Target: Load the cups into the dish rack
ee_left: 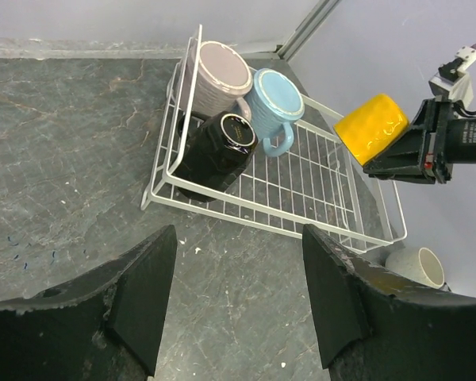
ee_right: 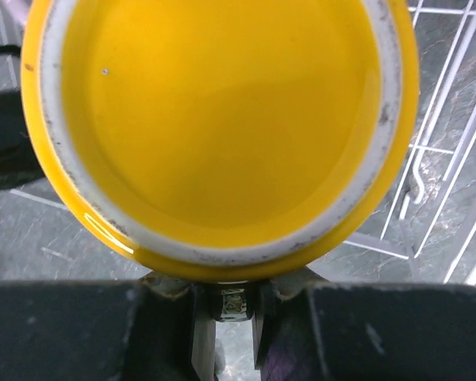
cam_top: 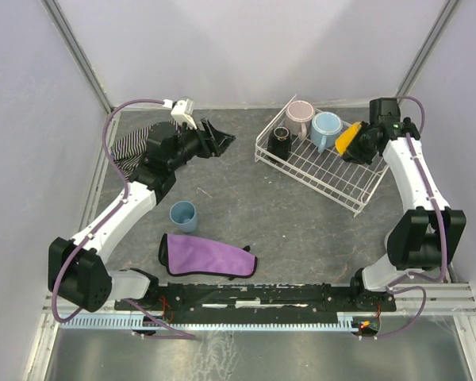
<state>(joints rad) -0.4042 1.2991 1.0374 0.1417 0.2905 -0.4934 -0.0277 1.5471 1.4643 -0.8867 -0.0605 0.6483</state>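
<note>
The white wire dish rack [cam_top: 331, 174] stands at the back right. In it sit a pale pink cup [cam_top: 300, 113], a light blue cup [cam_top: 327, 127] and a black cup [cam_top: 281, 139] lying tilted at the left end. My right gripper [cam_top: 359, 143] is shut on a yellow cup [cam_top: 348, 137], holding it tilted over the rack's right part; in the right wrist view the yellow cup [ee_right: 222, 119] fills the frame. My left gripper [cam_top: 222, 140] hangs open and empty left of the rack. A dusty-blue cup [cam_top: 183, 215] stands on the table. A cream-white mug [ee_left: 419, 266] sits beyond the rack's right end.
A purple cloth [cam_top: 206, 255] lies near the front centre. A striped cloth [cam_top: 131, 144] lies at the back left, under the left arm. Grey walls close in the table on three sides.
</note>
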